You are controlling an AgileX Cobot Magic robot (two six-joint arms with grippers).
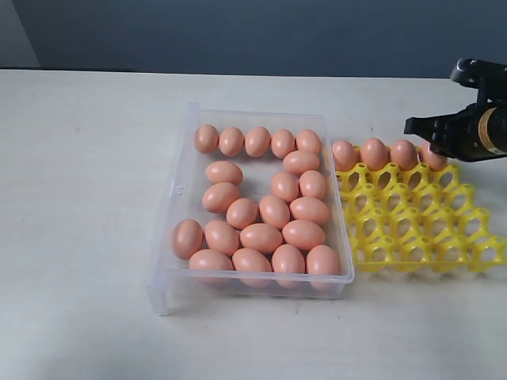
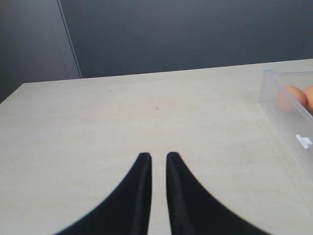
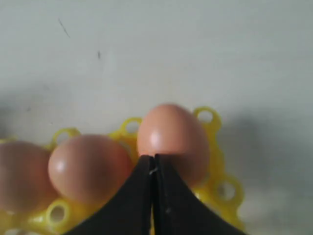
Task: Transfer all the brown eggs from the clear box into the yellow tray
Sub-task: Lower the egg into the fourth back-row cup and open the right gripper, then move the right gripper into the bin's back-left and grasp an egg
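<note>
While the right gripper [image 3: 153,157] hangs over the far corner of the tray, its jaws are pressed together and hold nothing.

- **Table** [image 1: 87,198]: bare surface beneath both arms.
- **Clear box** [image 1: 178,190]: well apart from the right jaws, on the left arm's side. One corner shows ahead of the left jaws and off to 1 side.
- **Yellow tray** [image 1: 412,229]: directly under the right jaws and touching the box wall. Only its far row is filled, with 4 eggs.
- **Left gripper** [image 2: 158,155]: jaws narrowly parted and empty, above bare table.
- **Brown eggs** [image 1: 261,237]: about 20 remain in the box, lying on their sides. Their long axes are roughly level and point in mixed directions.
- **Corner egg** [image 3: 171,137]: just beyond the right jaw tips, seated on end with its long axis upright.

The task appears to be at an early stage, and the next step is probably another pick from the box. To do it well, the jaws should spread wide before descending. They should close across an egg's short axis, choosing 1 with free space on both flanks. The egg should then be turned upright over an empty cup.
</note>
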